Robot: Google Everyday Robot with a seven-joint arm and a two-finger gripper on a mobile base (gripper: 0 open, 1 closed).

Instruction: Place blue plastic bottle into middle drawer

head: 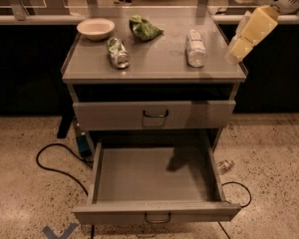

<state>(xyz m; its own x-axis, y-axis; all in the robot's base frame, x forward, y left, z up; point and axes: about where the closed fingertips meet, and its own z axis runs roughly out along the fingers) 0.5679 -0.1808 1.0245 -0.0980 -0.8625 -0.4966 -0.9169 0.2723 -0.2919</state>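
The blue plastic bottle [196, 48], clear with a white cap and a pale label, lies on its side on the right part of the cabinet top [159, 66]. The middle drawer [154, 176] is pulled out wide below, and its grey floor is bare. My gripper [239, 51] hangs from the arm at the upper right, just right of the bottle and above the top's right edge. It holds nothing that I can see.
A white bowl [95, 28], a crumpled green bag [143, 28] and a crushed green-labelled can [118, 52] sit on the top. The upper handled drawer [154, 114] is shut. Cables [55, 163] and a small object [225, 166] lie on the floor.
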